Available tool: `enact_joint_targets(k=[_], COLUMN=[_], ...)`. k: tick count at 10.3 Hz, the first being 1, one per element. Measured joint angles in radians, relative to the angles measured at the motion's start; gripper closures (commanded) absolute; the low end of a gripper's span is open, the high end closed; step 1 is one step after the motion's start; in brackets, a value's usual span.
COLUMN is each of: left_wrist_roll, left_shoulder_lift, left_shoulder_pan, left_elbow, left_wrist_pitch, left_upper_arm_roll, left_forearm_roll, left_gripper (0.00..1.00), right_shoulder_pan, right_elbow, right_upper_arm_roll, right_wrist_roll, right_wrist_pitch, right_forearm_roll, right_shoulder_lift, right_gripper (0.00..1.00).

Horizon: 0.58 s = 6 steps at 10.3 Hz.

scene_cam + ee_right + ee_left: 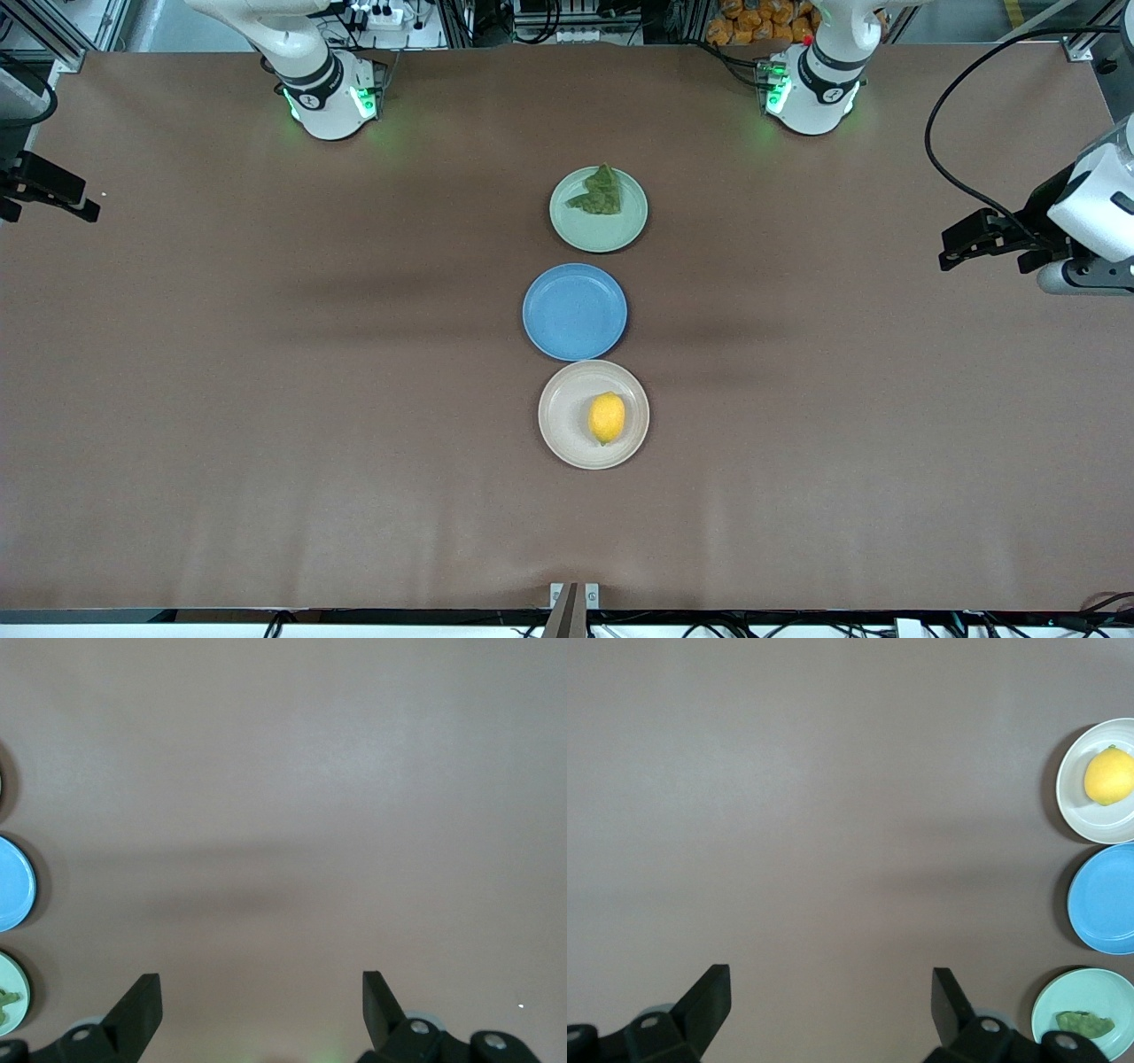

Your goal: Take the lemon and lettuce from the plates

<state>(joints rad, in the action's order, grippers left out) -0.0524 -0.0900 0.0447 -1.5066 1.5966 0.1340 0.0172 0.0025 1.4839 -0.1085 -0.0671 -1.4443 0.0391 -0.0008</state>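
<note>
A yellow lemon [607, 417] lies on the beige plate [556, 399], the plate nearest the front camera. The dark green lettuce [601, 195] rests on the mint green plate [602, 235], the one closest to the arm bases. My left gripper [961, 246] hangs open over bare table at the left arm's end, holding nothing. My right gripper [66, 197] hangs open over bare table at the right arm's end. In the left wrist view the open left gripper [831, 979] sees the lemon [1108, 775] and lettuce [1085, 1023] well apart from it. The right gripper [261, 985] is empty.
A blue plate [574, 312] with nothing on it sits between the mint and beige plates, and the three form a line across the middle of the brown table [266, 354]. A black cable [939, 115] loops above the table near the left arm.
</note>
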Motion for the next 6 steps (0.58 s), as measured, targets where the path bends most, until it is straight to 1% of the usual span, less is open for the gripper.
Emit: enact_joint_targets(k=[6], left_wrist_roll=[0.0], left_shoulder_lift=[-0.006], left_shoulder_pan=[-0.001], left_elbow=[-0.001], left_wrist_pitch=[0.0], left_upper_arm_roll=[0.001], left_forearm_roll=[0.0], left_gripper=[0.0], right_shoulder_pan=[0.0], right_elbow=[0.0], right_upper_arm_roll=[0.0], right_wrist_roll=[0.0], right_wrist_pitch=[0.005], right_forearm_roll=[0.0], right_shoulder_lift=[-0.001], right_gripper=[0.0])
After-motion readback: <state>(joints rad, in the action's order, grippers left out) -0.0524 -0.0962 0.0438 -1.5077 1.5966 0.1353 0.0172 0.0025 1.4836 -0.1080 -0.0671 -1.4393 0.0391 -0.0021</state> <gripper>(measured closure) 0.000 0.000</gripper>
